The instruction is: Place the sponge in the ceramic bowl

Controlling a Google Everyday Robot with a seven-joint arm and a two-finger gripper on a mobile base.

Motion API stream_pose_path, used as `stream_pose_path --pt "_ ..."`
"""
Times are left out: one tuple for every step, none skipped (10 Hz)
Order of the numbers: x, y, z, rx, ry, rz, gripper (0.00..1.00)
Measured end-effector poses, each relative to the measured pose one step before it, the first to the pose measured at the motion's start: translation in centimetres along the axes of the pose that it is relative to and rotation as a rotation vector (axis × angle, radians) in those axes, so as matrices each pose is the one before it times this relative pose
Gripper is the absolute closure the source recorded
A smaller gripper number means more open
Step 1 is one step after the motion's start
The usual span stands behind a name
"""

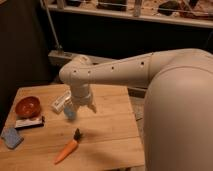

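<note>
The sponge (11,137), a small flat blue-grey pad, lies at the wooden table's near left corner. Behind it, at the left edge, sits the ceramic bowl (27,106), round and glossy reddish-brown. My gripper (82,107) hangs from the white arm over the middle of the table. It is well to the right of both the bowl and the sponge, and nothing of the task is in it. A pale blue upright object (70,113) stands just below the gripper's left side.
A black-and-white flat bar (29,123) lies between bowl and sponge. An orange carrot (67,149) lies near the front edge of the wooden table (112,130). A white item (61,101) sits left of the gripper. The large arm body (175,110) fills the right side.
</note>
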Motion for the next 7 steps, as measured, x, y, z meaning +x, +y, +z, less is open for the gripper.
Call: stream_pose_path --pt "-0.008 0.056 -0.028 0.00007 0.00008 -0.00032 0.35" --pt "0.008 0.325 -0.159 0.00777 0.00114 -0.00538 0.35" --pt "0.030 1.723 -0.321 0.00254 -0.00400 -0.02540 0.35" --pt "0.021 2.743 -0.373 0.00393 -0.00723 -0.04444 0.35" --pt "-0.021 1.620 -0.232 -0.00098 -0.00278 -0.02478 0.35" --pt "-0.301 1.333 -0.083 0.00296 -0.00618 -0.02212 0.35" --pt "-0.172 1.033 0.013 0.00096 -0.00172 -0.01691 0.35"
